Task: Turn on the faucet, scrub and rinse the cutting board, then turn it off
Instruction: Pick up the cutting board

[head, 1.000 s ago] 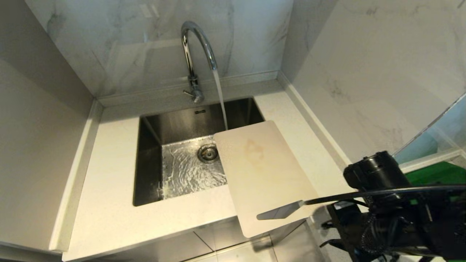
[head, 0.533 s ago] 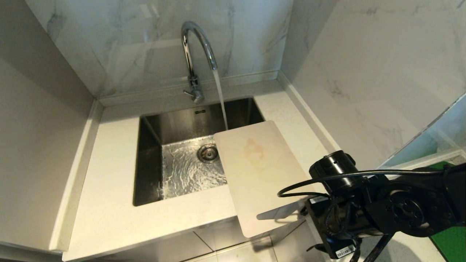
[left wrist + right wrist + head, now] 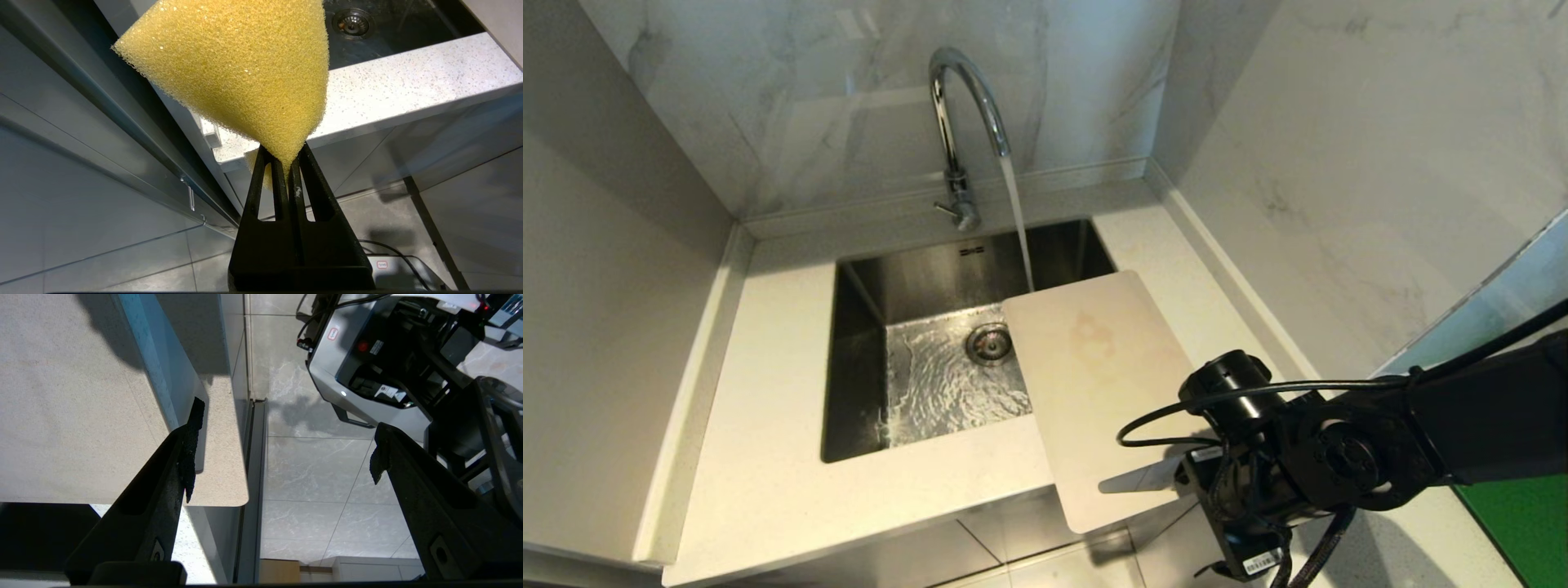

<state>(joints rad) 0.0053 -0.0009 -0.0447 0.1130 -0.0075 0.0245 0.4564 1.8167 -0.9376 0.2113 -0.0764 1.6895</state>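
The chrome faucet [image 3: 956, 122] runs a stream of water into the sink [image 3: 849, 359]. The beige cutting board [image 3: 1094, 384] lies flat to the right of the sink, hanging over the basin and the counter's front edge, with a faint orange stain and its slot near the front end. My right arm [image 3: 1258, 457] hovers at that front end. My right gripper [image 3: 284, 453] is open: one finger stands over the cutting board [image 3: 81, 416] by the slot, the other over the floor. Above counter level, my left gripper [image 3: 286, 159] is shut on a yellow sponge [image 3: 245, 73].
Marble walls close in behind and to the right of the counter [image 3: 768, 474]. A green mat [image 3: 1527, 523] lies at the far right. The drain [image 3: 989, 343] sits in the wet basin. Below the counter's front edge are cabinet fronts, the tiled floor [image 3: 318, 469] and my base [image 3: 367, 355].
My right arm has swung in from the right edge of the view toward the front end of the cutting board. Board, faucet and water stream are unchanged.
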